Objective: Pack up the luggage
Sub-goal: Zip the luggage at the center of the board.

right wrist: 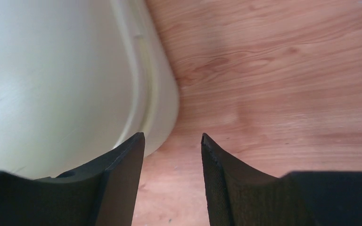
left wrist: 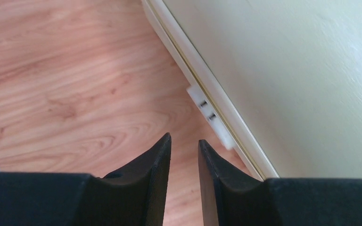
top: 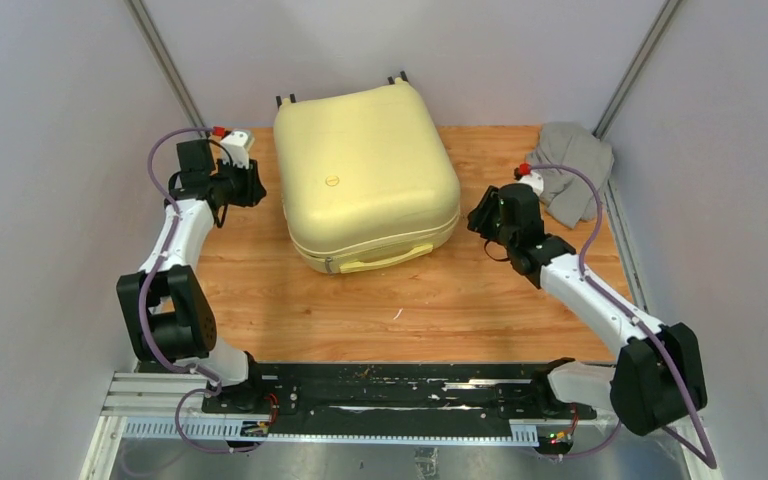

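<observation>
The luggage [top: 365, 175], a large pale yellow hard-shell suitcase, lies closed and flat on the wooden table, wheels toward the back wall. My left gripper [top: 258, 185] hovers just off its left side, jaws parted by a narrow gap with nothing between them. In the left wrist view the gripper [left wrist: 185, 141] is over bare wood beside the luggage [left wrist: 301, 80] seam and a small white clasp [left wrist: 209, 115]. My right gripper [top: 476, 215] is off the suitcase's right side, open and empty. In the right wrist view that gripper [right wrist: 172, 137] points at wood beside the luggage's rounded corner [right wrist: 66, 80].
A crumpled grey cloth garment [top: 572, 165] lies at the back right corner of the table [top: 440, 310]. Grey walls enclose the sides and back. A black rail with the arm bases runs along the near edge.
</observation>
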You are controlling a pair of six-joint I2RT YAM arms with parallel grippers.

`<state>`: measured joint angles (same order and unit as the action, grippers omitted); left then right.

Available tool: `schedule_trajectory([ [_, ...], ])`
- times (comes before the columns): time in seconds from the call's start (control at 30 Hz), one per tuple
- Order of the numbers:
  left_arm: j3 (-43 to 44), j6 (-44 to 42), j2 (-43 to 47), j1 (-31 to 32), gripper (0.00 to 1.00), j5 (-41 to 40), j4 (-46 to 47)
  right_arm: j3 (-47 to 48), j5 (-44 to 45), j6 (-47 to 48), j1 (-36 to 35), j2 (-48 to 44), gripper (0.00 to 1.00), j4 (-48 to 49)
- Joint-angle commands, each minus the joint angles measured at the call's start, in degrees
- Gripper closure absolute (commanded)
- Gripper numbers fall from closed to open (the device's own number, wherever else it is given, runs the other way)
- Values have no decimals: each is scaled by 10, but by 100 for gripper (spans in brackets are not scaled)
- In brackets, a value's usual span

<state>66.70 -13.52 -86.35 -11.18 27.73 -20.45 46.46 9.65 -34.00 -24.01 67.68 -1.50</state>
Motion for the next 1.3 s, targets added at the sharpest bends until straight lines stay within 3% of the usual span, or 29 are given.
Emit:
schedule_trajectory([
  [0.0, 7, 34, -25, -1, 68, -35, 87, 39, 50, -27, 70, 53, 49, -10],
  [0.13, -36, 15, -26, 2, 69, -16, 108, 176, 38, 6, 112, 203, 51, -20],
  [0.37, -103, -34, -5, 40, 70, -15, 115, 513, -35, 26, 117, 503, 54, -121],
  [0.63, -133, -62, 5, 91, 71, -9, 124, 721, -184, -7, 116, 696, 54, -134],
  [0.87, -179, -74, 52, 183, 72, 8, 80, 872, -397, -15, 92, 804, 55, -78],
  [1.13, -235, -92, 133, 300, 72, 19, -9, 915, -597, -68, 54, 852, 58, 72],
  [1.2, -236, -104, 142, 317, 72, 28, -43, 912, -618, -69, 49, 850, 58, 91],
  [1.27, -233, -121, 149, 323, 71, 37, -82, 886, -584, -45, 51, 824, 56, 79],
])
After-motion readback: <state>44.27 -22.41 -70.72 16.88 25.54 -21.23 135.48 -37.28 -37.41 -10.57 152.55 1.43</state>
